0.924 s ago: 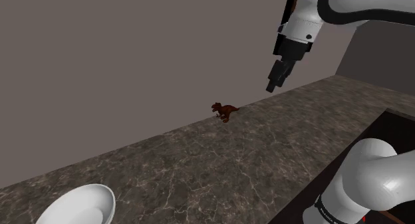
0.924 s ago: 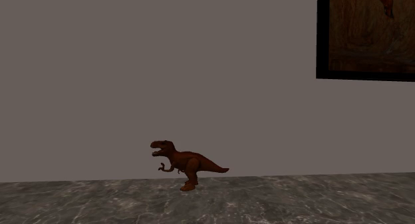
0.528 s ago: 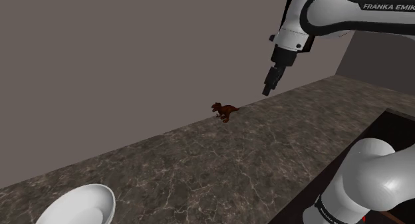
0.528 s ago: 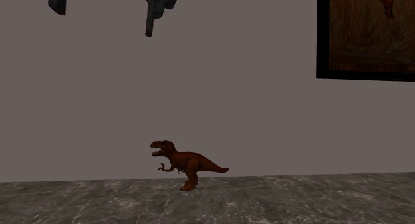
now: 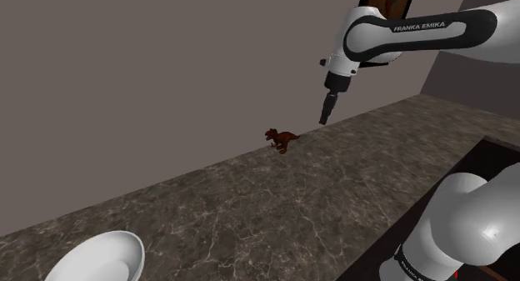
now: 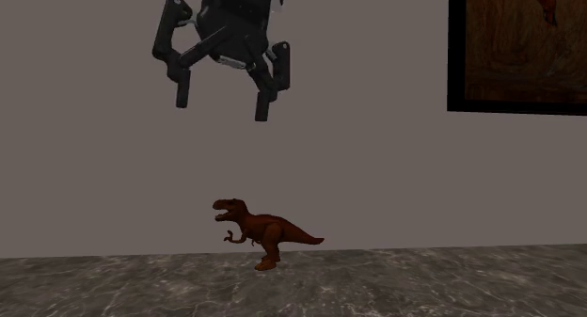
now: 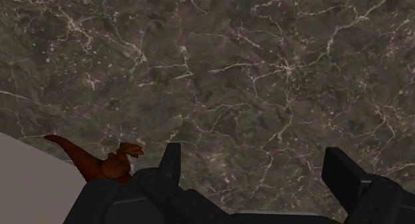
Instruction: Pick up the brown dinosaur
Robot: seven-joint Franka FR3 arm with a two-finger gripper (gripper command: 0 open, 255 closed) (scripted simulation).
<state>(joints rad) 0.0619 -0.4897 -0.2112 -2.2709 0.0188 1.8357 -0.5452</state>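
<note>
The brown dinosaur (image 5: 282, 139) stands upright on the dark marble counter (image 5: 275, 204), close against the grey wall. In the second exterior view the dinosaur (image 6: 263, 230) faces that view's left, tail pointing right. My black gripper (image 6: 222, 104) hangs open well above it and slightly to the left, fingers spread and empty. In the shoulder view the gripper (image 5: 325, 114) hovers above the counter to the right of the toy. The wrist view has the dinosaur (image 7: 100, 164) just outside one finger (image 7: 170, 164), with bare marble between the two fingers.
A white bowl (image 5: 96, 259) sits at the near left corner of the counter. A dark framed picture (image 6: 517, 47) hangs on the wall to the right. The robot's stand and white base (image 5: 454, 233) occupy the shoulder view's lower right.
The gripper has come down and moved left toward the dinosaur; its whole open hand now shows in the second exterior view. The dinosaur has not moved.
</note>
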